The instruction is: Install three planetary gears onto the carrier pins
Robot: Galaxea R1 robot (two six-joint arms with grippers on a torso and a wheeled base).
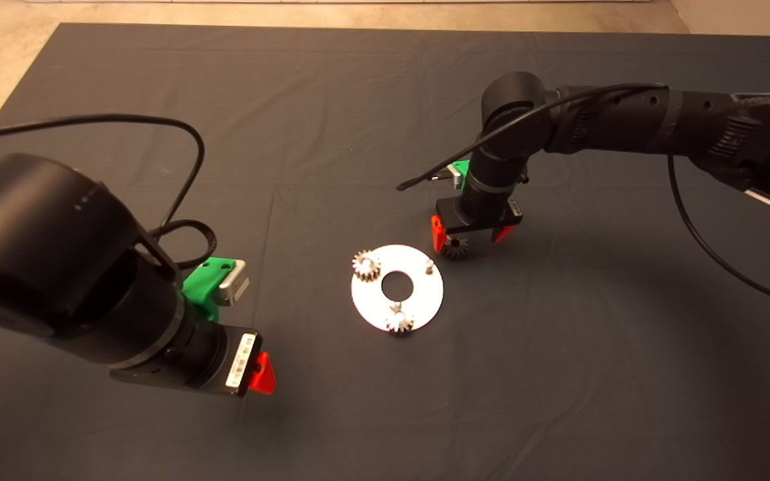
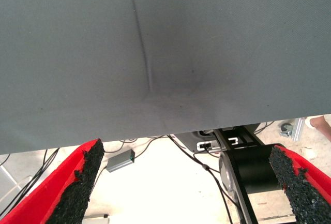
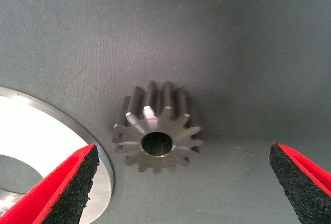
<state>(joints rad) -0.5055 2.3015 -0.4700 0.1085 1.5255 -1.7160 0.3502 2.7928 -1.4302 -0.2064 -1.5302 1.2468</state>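
While my right claw (image 1: 468, 242) hangs just beyond the far right edge of the white disc (image 1: 418, 304), its red fingers (image 3: 67, 188) are spread wide with a loose gear (image 3: 156, 128) standing upright on the mat (image 1: 385, 113) between them, untouched by either pad. From the head view that third gear (image 1: 454, 248) peeks out under the claw, just beside the disc rim but off it. Two gears are already seated on the disc: one (image 1: 365, 264) on the left pin, one (image 1: 399, 321) on the near pin. The last pin (image 1: 429, 266) stands bare at the disc's right side, closest to the loose gear. My right arm and its trailing black cable (image 1: 525, 123) cross above the mat from the right; the wrist body hides only part of the gear from above. My left claw (image 1: 261, 373) waits raised on the left, well away from the disc, fingers (image 2: 77, 182) apart and gripping nothing; its camera looks past the mat edge to a pale floor with cables and a small grey box (image 2: 120, 160). The mat is dark grey cloth with faint creases, on a table above a beige floor
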